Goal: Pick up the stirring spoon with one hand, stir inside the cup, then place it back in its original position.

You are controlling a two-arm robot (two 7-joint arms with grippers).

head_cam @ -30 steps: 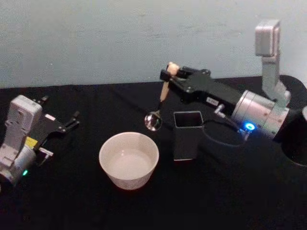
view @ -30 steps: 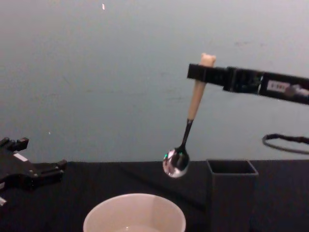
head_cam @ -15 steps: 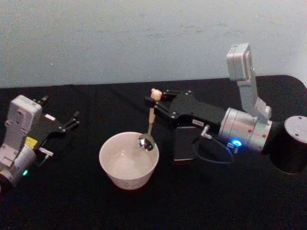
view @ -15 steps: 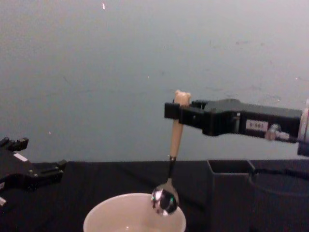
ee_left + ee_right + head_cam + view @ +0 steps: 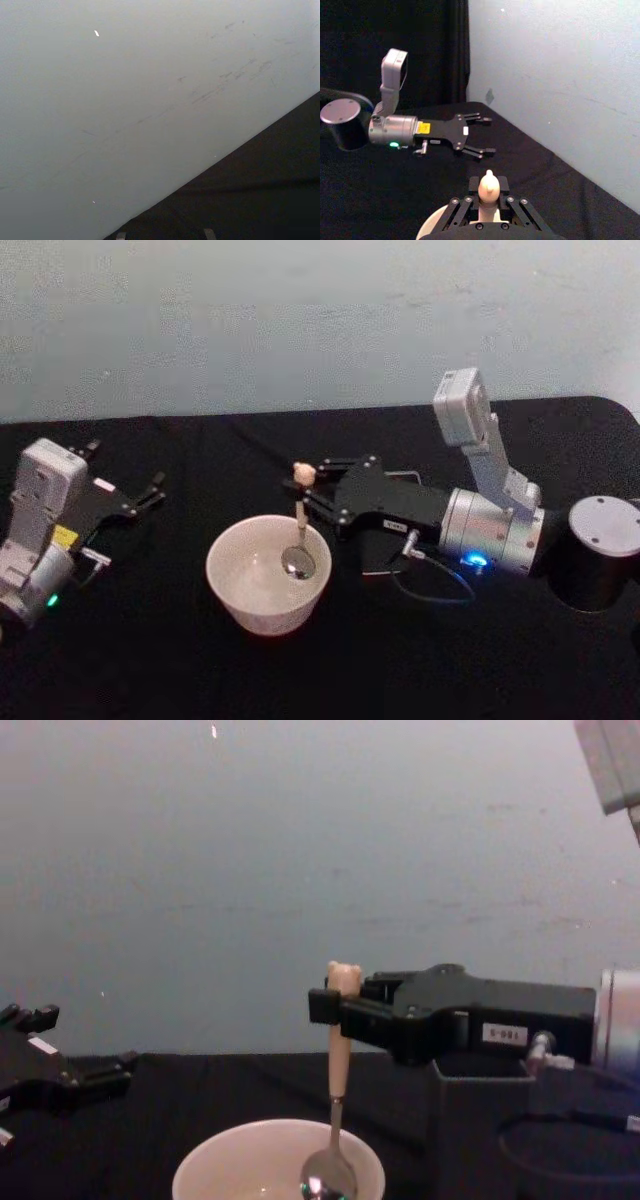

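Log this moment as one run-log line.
step: spoon in cup | right gripper: shut on stirring spoon, bowl inside cup | left gripper: open, parked left

A black cloth (image 5: 190, 670) covers the table and meets a pale blue-grey wall (image 5: 300, 320) along its far side. A dark grey square holder (image 5: 470, 1140) stands upright on the cloth, right of centre, with its thin-rimmed top open. The wall carries faint scuff marks (image 5: 235, 82) and one small white speck (image 5: 96, 33). In the right wrist view, a black curtain (image 5: 395, 35) hangs where the wall ends.
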